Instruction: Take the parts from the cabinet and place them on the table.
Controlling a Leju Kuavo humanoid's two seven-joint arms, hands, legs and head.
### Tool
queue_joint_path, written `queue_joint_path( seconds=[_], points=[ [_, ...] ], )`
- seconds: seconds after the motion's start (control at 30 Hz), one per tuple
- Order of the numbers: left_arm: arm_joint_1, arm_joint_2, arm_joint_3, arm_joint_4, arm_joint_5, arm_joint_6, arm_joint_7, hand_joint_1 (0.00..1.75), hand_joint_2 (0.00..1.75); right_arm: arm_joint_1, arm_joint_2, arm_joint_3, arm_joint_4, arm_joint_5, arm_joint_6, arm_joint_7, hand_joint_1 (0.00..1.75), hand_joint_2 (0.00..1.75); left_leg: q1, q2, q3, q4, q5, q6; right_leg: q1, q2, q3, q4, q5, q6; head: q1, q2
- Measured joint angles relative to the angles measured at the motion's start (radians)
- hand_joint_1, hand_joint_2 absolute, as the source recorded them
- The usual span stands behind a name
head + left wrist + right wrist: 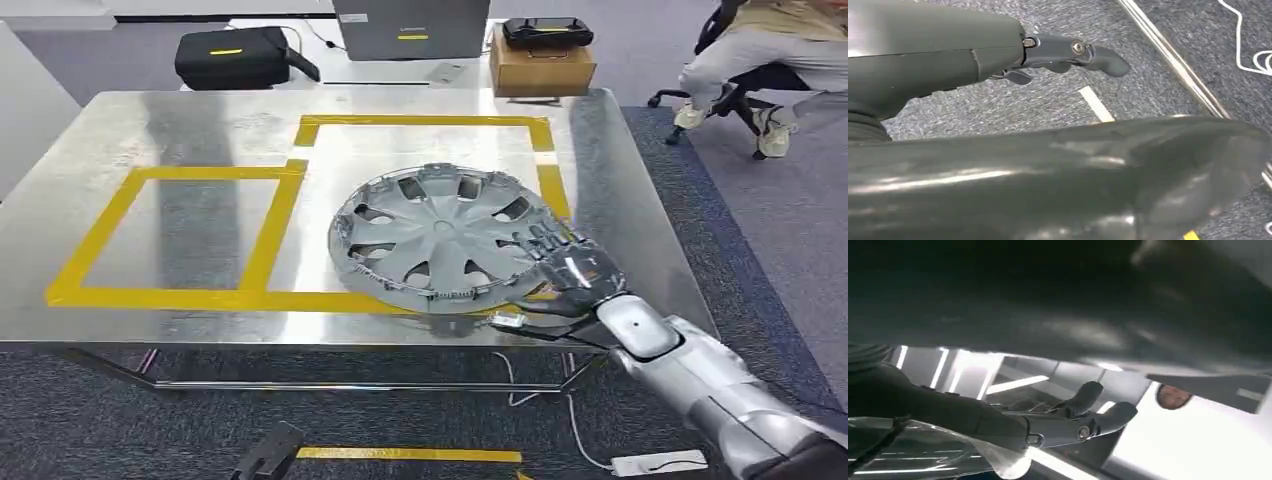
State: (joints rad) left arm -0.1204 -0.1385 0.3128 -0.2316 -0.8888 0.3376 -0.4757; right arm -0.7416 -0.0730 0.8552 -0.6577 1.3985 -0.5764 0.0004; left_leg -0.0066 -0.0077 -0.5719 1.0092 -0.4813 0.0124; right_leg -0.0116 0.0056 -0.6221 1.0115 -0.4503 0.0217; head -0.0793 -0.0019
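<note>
Hubcap [440, 240] lies face-down on your steel bench [180, 130], inside the yellow-taped box [420, 121], right robot hand [565, 272] open and empty at its near rim, while the left robot hand [1068, 52] hangs empty, fingers apart.

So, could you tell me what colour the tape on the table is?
Yellow tape, clearest in the head view.
</note>
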Motion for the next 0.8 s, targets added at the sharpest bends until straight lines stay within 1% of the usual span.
queue_joint_path(
  seconds=[0.1, 0.17, 0.2, 0.23, 0.27, 0.3, 0.33, 0.37, 0.4, 0.43, 0.5, 0.6, 0.63, 0.7, 0.73, 0.77, 0.8],
  points=[
    [0.001, 0.0, 0.008, 0.0, 0.011, 0.003, -0.006, 0.0, 0.0, -0.002, -0.09, -0.029, -0.049, 0.011, 0.025, 0.008, 0.0, 0.0, 0.0, 0.0, 0.0, 0.001, 0.0, 0.0, 0.0, 0.0, 0.0, 0.0, 0.0, 0.0, 0.0, 0.0],
    [0.001, 0.0, 0.017, 0.0, 0.021, 0.008, -0.012, 0.0, 0.0, 0.0, -0.174, -0.056, -0.105, 0.0, 0.046, 0.005, 0.0, 0.0, -0.001, 0.0, 0.0, 0.002, -0.001, 0.001, 0.0, 0.0, 0.0, -0.001, 0.001, 0.002, -0.001, 0.0],
    [0.001, 0.0, 0.018, 0.0, 0.024, 0.011, -0.014, 0.0, 0.0, 0.003, -0.207, -0.066, -0.125, -0.008, 0.052, 0.0, 0.0, 0.0, -0.001, -0.002, -0.001, 0.003, -0.001, 0.002, -0.001, -0.004, 0.001, -0.001, 0.0, 0.003, 0.0, 0.0],
    [0.003, -0.001, 0.021, 0.0, 0.031, 0.015, -0.016, 0.0, 0.0, 0.01, -0.277, -0.092, -0.163, -0.028, 0.061, -0.005, 0.0, 0.0, -0.001, -0.007, -0.001, 0.003, -0.001, 0.002, 0.0, -0.008, 0.002, -0.001, -0.001, 0.004, 0.0, 0.0],
    [0.006, -0.001, 0.025, 0.0, 0.034, 0.017, -0.018, 0.0, 0.0, 0.015, -0.314, -0.111, -0.186, -0.04, 0.065, -0.012, 0.0, 0.0, -0.001, -0.008, -0.001, 0.003, -0.001, 0.002, 0.0, -0.009, 0.002, -0.001, -0.001, 0.005, 0.0, 0.0],
    [0.009, -0.001, 0.03, 0.0, 0.04, 0.021, -0.021, 0.0, 0.0, 0.027, -0.378, -0.141, -0.22, -0.056, 0.073, -0.016, 0.0, 0.0, -0.001, -0.008, -0.001, 0.004, -0.002, 0.004, 0.0, -0.009, 0.002, -0.001, -0.002, 0.005, 0.0, 0.0],
    [0.01, 0.0, 0.036, 0.0, 0.043, 0.023, -0.023, 0.0, 0.0, 0.046, -0.43, -0.166, -0.256, -0.073, 0.082, -0.017, 0.0, 0.0, -0.001, -0.008, -0.001, 0.005, -0.003, 0.005, 0.0, -0.009, 0.003, -0.001, -0.002, 0.006, 0.0, 0.0],
    [0.009, -0.001, 0.04, 0.0, 0.046, 0.025, -0.025, 0.0, 0.0, 0.074, -0.479, -0.189, -0.289, -0.091, 0.09, -0.017, 0.0, 0.0, -0.001, -0.008, 0.0, 0.006, -0.004, 0.007, 0.0, -0.01, 0.005, -0.002, -0.003, 0.007, 0.0, 0.0],
    [0.01, -0.001, 0.044, 0.0, 0.052, 0.026, -0.027, 0.0, 0.0, 0.112, -0.553, -0.233, -0.34, -0.119, 0.101, -0.019, 0.0, 0.0, -0.001, -0.011, 0.0, 0.006, -0.005, 0.008, -0.001, -0.012, 0.006, -0.002, -0.004, 0.009, 0.0, 0.0],
    [0.012, 0.0, 0.046, 0.0, 0.054, 0.028, -0.028, 0.0, 0.0, 0.146, -0.607, -0.27, -0.377, -0.138, 0.108, -0.022, 0.0, 0.0, -0.001, -0.012, 0.0, 0.006, -0.006, 0.009, -0.001, -0.013, 0.007, -0.002, -0.005, 0.01, 0.001, 0.0],
    [0.016, 0.0, 0.053, 0.0, 0.058, 0.032, -0.029, 0.0, 0.0, 0.205, -0.69, -0.342, -0.444, -0.153, 0.119, -0.035, 0.0, 0.0, -0.001, -0.01, 0.0, 0.006, -0.008, 0.012, -0.002, -0.009, 0.007, -0.002, -0.005, 0.01, 0.0, 0.0],
    [0.012, -0.001, 0.062, 0.0, 0.06, 0.032, -0.031, 0.0, 0.0, 0.266, -0.761, -0.407, -0.515, -0.141, 0.147, -0.032, 0.0, 0.0, -0.001, -0.003, 0.002, 0.006, -0.01, 0.012, -0.002, -0.002, 0.007, -0.002, -0.005, 0.011, 0.0, 0.0],
    [0.01, -0.002, 0.063, 0.0, 0.061, 0.033, -0.031, 0.0, 0.0, 0.292, -0.78, -0.422, -0.53, -0.141, 0.154, -0.024, 0.0, 0.0, -0.002, -0.003, 0.004, 0.006, -0.01, 0.012, -0.001, -0.002, 0.008, -0.003, -0.006, 0.011, 0.0, 0.0],
    [0.009, -0.003, 0.067, 0.0, 0.066, 0.035, -0.032, 0.0, 0.0, 0.391, -0.849, -0.481, -0.588, -0.164, 0.157, 0.009, 0.0, 0.0, -0.003, -0.008, 0.005, 0.007, -0.01, 0.013, -0.001, -0.009, 0.01, -0.003, -0.007, 0.014, 0.0, 0.0],
    [0.011, -0.003, 0.069, 0.0, 0.073, 0.037, -0.034, 0.0, 0.0, 0.455, -0.879, -0.523, -0.615, -0.179, 0.155, 0.022, 0.0, 0.0, -0.002, -0.011, 0.005, 0.007, -0.01, 0.013, -0.001, -0.012, 0.012, -0.003, -0.009, 0.016, 0.0, 0.0],
    [0.015, -0.003, 0.072, 0.0, 0.076, 0.039, -0.038, 0.0, 0.0, 0.535, -0.909, -0.59, -0.644, -0.193, 0.153, 0.025, 0.0, 0.0, -0.002, -0.013, 0.005, 0.007, -0.01, 0.013, -0.001, -0.013, 0.012, -0.003, -0.009, 0.016, 0.0, 0.0],
    [0.018, -0.003, 0.076, 0.0, 0.083, 0.042, -0.04, 0.0, 0.0, 0.617, -0.923, -0.676, -0.678, -0.197, 0.153, 0.014, 0.0, 0.0, -0.002, -0.014, 0.005, 0.006, -0.011, 0.014, -0.001, -0.014, 0.014, -0.003, -0.01, 0.015, 0.0, 0.0]
  ],
)
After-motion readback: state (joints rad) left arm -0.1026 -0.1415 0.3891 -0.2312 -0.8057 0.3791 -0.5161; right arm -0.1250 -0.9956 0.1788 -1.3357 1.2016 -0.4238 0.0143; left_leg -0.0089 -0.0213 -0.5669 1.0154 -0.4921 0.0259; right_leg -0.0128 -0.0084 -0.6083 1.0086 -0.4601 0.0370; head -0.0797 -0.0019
